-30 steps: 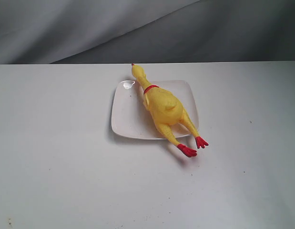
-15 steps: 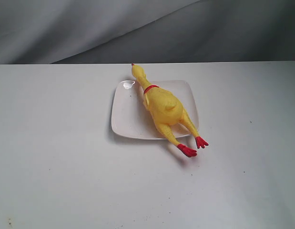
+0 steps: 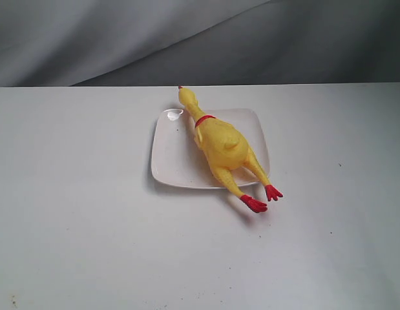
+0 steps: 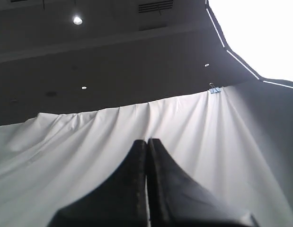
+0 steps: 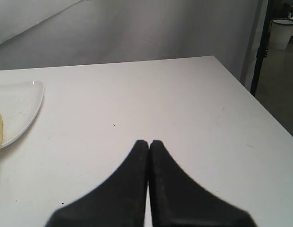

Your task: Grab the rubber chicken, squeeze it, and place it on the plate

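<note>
White tabletop (image 3: pixel 77 226) fills most of the exterior view, matte and lightly speckled, with a grey draped cloth (image 3: pixel 187 39) hanging behind its far edge. Near the middle of it sits the plate (image 3: pixel 170 158), glossy white, shallow and square with rounded corners and a slightly raised rim.

The rubber chicken (image 3: pixel 220 145) lies along the plate on a slant and is longer than the plate. Its plump yellow body rests on the right half of the plate. The thin neck, ringed by a red collar, runs toward the far rim, and the head with its red tip reaches just past that rim. Two yellow legs stretch over the near rim, so both red feet lie on the table just off the plate's near right corner.

Both claws are empty. The left gripper (image 4: pixel 147 141) has its two dark fingers pressed flat together, and it points up at a white sheet held by a blue clip (image 4: pixel 213 89) under a dark ceiling with a small lamp (image 4: pixel 77 20). The right gripper (image 5: pixel 149 142) is likewise closed tight, fingers touching, held above bare table. In the right wrist view one corner of the plate and a sliver of yellow show at the picture's edge, well apart from the fingertips. A white bucket (image 5: pixel 282 32) stands on the floor beyond the table.
</note>
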{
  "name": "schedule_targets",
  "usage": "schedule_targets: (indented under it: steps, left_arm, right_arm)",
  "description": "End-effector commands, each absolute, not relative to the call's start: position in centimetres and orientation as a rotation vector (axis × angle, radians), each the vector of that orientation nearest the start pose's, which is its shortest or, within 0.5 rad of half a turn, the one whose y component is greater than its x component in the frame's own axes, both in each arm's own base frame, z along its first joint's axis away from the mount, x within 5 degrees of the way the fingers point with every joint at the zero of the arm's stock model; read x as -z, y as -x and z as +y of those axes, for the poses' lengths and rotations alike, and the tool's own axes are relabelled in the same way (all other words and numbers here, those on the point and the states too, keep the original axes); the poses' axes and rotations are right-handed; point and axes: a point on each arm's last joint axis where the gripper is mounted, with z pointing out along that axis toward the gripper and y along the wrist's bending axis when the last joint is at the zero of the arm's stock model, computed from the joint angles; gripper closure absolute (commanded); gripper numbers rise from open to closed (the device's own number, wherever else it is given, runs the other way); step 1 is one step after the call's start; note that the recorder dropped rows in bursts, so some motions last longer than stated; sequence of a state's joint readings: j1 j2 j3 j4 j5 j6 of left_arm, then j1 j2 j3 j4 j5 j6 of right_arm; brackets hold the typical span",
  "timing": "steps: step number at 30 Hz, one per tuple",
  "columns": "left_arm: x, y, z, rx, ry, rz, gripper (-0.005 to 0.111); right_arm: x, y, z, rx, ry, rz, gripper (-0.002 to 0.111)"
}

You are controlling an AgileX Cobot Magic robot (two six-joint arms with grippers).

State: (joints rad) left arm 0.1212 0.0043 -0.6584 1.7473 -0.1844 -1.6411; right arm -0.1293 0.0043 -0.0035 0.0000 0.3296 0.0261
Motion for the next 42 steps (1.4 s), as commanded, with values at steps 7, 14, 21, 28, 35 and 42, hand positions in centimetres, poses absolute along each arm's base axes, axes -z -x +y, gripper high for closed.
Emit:
schedule_targets:
  steps: [7,14,21,28,35,42]
  left_arm:
    - [-41.2,4.9,-2.2,-0.144,-0.159,0.834,0.106]
    - [-41.1,4.8,-2.1,-0.139,-0.151,0.821,0.106]
    - [-41.0,4.5,-1.3,-0.101,-0.034,0.755,0.106]
    - [-39.7,3.5,-0.2,-0.150,0.066,0.927,0.106]
    - [-39.2,3.1,-0.3,-0.208,0.026,1.002,0.106]
    - [-37.0,1.5,0.0,-0.197,0.041,1.149,0.106]
  right_arm:
    - [-18.4,-5.3,-0.8,0.094,-0.139,1.805,0.108]
    - [-18.4,-5.3,-0.8,0.094,-0.139,1.805,0.108]
    - [-18.4,-5.3,-0.8,0.094,-0.139,1.805,0.108]
    - [-18.4,-5.3,-0.8,0.093,-0.141,1.805,0.108]
    - [-18.4,-5.3,-0.8,0.093,-0.141,1.805,0.108]
    - [-18.4,-5.3,-0.8,0.091,-0.143,1.805,0.108]
